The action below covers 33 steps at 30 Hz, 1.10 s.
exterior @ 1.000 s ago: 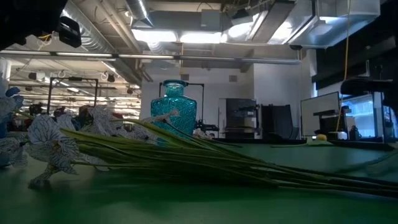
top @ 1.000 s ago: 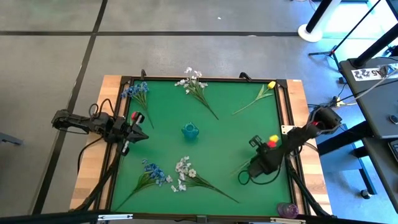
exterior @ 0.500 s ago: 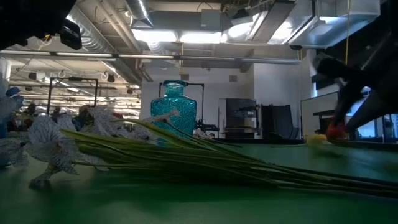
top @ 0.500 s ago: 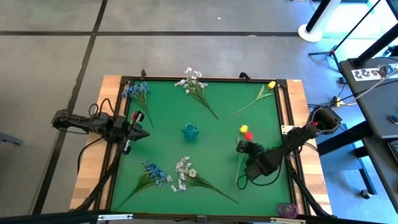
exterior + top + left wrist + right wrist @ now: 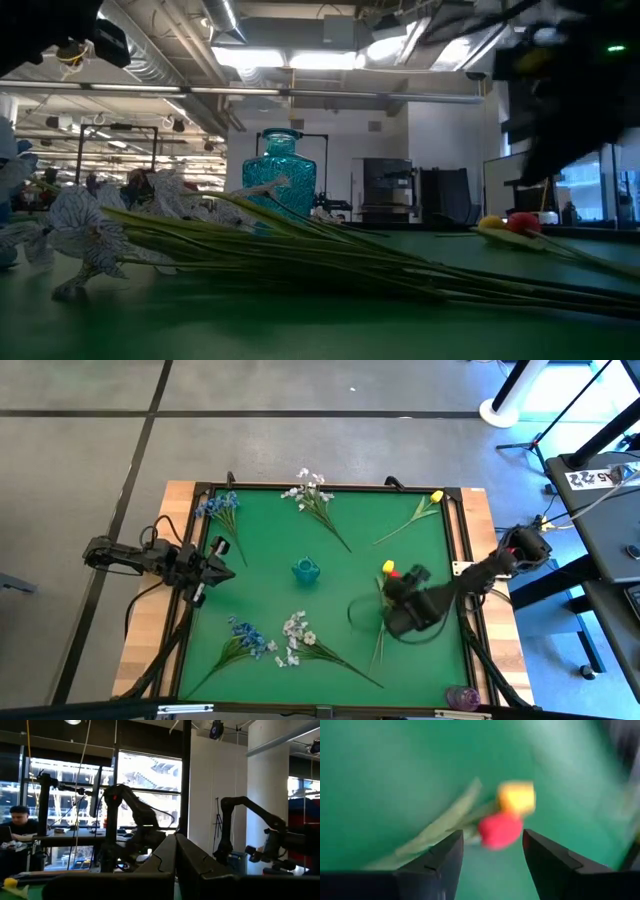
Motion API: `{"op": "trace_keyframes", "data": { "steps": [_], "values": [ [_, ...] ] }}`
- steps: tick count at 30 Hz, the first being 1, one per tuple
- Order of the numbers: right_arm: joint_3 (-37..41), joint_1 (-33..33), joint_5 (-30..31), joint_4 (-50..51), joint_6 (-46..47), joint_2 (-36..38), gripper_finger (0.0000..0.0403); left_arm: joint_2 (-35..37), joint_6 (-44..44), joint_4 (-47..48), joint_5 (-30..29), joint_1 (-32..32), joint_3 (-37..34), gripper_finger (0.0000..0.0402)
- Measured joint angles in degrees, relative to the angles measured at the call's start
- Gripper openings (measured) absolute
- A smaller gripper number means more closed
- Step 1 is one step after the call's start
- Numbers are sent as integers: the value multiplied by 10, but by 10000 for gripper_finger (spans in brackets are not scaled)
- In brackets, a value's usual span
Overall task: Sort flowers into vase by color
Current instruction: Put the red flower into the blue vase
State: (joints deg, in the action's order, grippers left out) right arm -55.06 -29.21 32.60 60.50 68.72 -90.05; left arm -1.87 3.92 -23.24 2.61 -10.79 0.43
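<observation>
A yellow tulip (image 5: 388,567) and a red tulip (image 5: 397,573) lie together on the green mat right of centre, heads toward the far edge and stems (image 5: 378,645) trailing toward the near edge. In the low view the yellow tulip (image 5: 490,222) and the red tulip (image 5: 520,222) rest on the mat. My right gripper (image 5: 396,586) hovers open over the heads; in its wrist view the gripper (image 5: 492,837) has the red head (image 5: 500,830) and the yellow head (image 5: 516,797) beyond its fingers. The teal glass vase (image 5: 305,570) stands at centre. My left gripper (image 5: 228,571) waits shut at the left edge.
White sprays lie at the far middle (image 5: 312,490) and near middle (image 5: 298,635). Blue sprays lie at the far left (image 5: 215,506) and near left (image 5: 246,634). Another yellow tulip (image 5: 434,496) lies at the far right corner. A small purple object (image 5: 462,697) sits off the mat's near right corner.
My right gripper has moved from the right side toward the table's middle, taking the yellow and red tulips along. The tulips now lie on the mat, stems turned toward the near edge, and the gripper has risen above them.
</observation>
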Motion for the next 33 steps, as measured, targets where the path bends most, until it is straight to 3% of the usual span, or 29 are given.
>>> {"op": "trace_keyframes", "data": {
  "steps": [3,10,21,27,33],
  "values": [
    [7,1,-71,-14,135,5,187,0,0,3,0,0,0,1],
    [26,-22,-82,-62,258,5,168,-10,4,85,16,-14,0,1],
    [108,74,-117,-251,258,5,125,-145,-47,-4,16,-103,0,1],
    [117,83,-129,-226,255,11,107,-244,-122,-118,14,-130,0,1],
    [101,82,-155,-200,238,30,108,-286,-138,-165,14,-132,0,1]
  ]
}}
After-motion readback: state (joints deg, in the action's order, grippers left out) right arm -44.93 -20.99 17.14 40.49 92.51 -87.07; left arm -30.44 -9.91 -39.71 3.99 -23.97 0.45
